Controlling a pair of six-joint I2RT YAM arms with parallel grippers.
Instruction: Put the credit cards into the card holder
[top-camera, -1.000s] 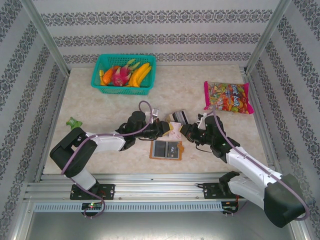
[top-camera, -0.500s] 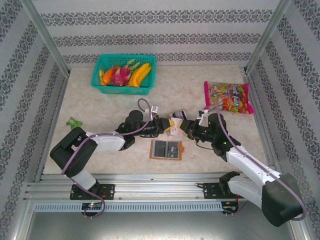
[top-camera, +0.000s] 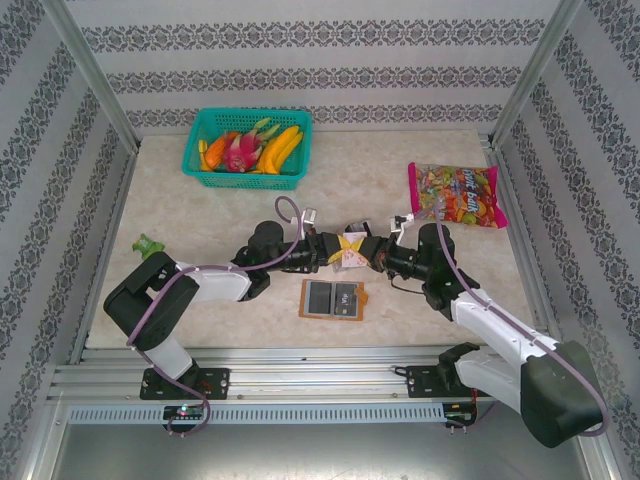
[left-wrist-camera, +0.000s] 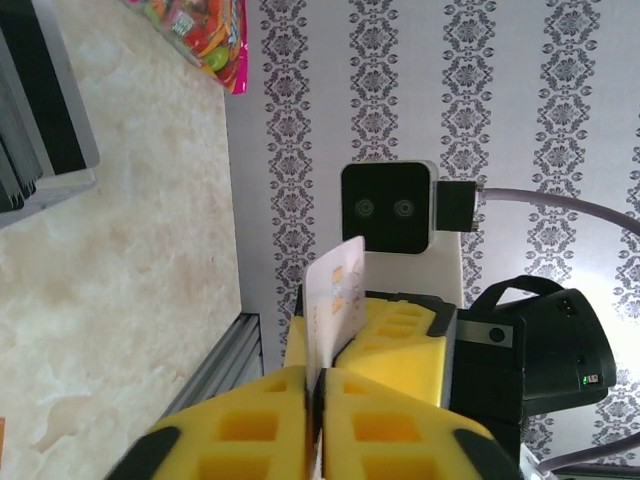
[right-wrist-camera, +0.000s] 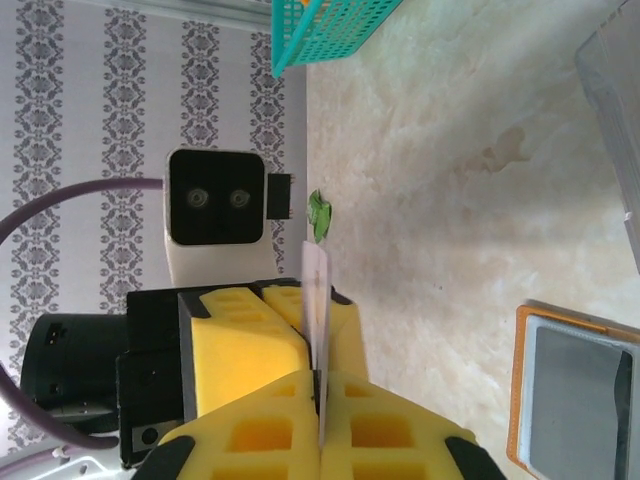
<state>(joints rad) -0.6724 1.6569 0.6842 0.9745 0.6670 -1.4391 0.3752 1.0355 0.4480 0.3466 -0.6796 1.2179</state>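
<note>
Top external view is showing the two arms meeting over the middle of the table (top-camera: 400, 300). The left gripper (top-camera: 338, 250) and the right gripper (top-camera: 367, 253) are each clamping an end of one white card (top-camera: 352, 251), which is lying roughly flat between them, up off the surface. Both wrist views are showing the yellow pads (left-wrist-camera: 250, 425) pressing flat against it from either side (no gap is showing at either pair). Just in front of the grippers, the orange holder (top-camera: 304, 299) is lying open and flat, showing two grey panels (top-camera: 321, 297) side by side. Just behind the grippers, a clear box (left-wrist-camera: 60, 183) is holding a black stack (left-wrist-camera: 35, 100); I cannot tell how many cards it contains. At the far left, a teal basket (top-camera: 196, 172) is holding bananas (top-camera: 280, 148), a pink dragon fruit (top-camera: 240, 152) and something orange. At the far right, a candy bag (top-camera: 455, 194), full of coloured sweets, is lying flat.
</note>
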